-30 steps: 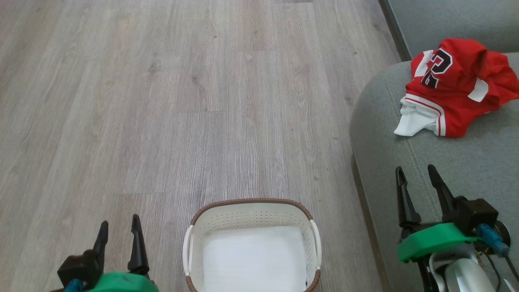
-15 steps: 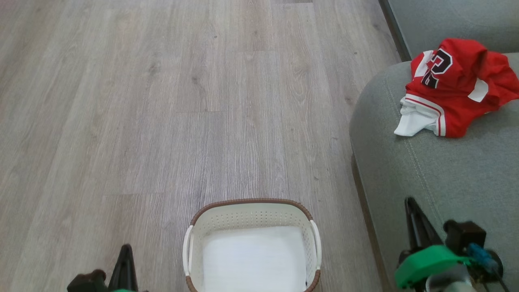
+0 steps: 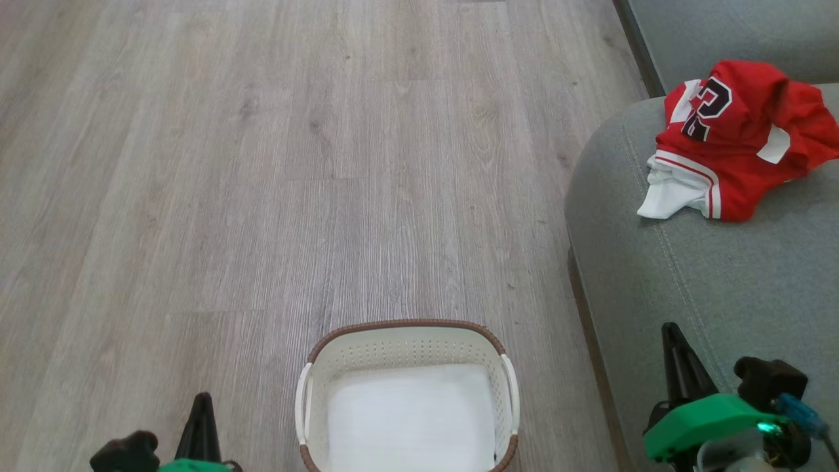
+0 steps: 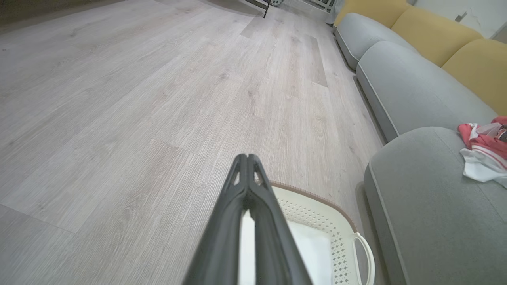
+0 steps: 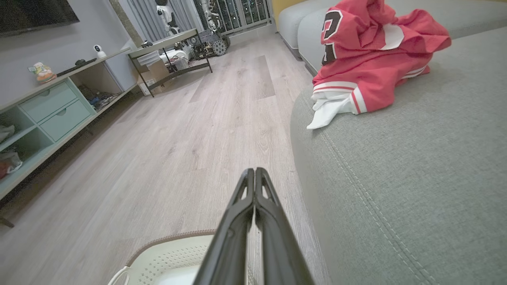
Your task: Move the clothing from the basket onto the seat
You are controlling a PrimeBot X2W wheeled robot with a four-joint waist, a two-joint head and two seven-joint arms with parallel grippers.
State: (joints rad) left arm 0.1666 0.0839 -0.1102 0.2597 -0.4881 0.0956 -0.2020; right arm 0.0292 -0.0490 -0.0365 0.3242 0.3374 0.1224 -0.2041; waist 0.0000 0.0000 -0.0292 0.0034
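Head view: clothing (image 3: 734, 144) heaped on seat (image 3: 721, 282); basket (image 3: 406, 326) on floor (image 3: 262, 164) between left gripper (image 3: 202, 400) and right gripper (image 3: 670, 329), both clenched, empty.

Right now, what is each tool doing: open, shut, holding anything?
Left tool: shut, holding nothing.
Right tool: shut, holding nothing.

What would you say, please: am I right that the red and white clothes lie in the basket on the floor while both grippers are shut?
Not quite. The head view shows the clothes lying on the grey sofa seat, not in the basket, which does stand on the floor. The left gripper and right gripper are indeed shut.
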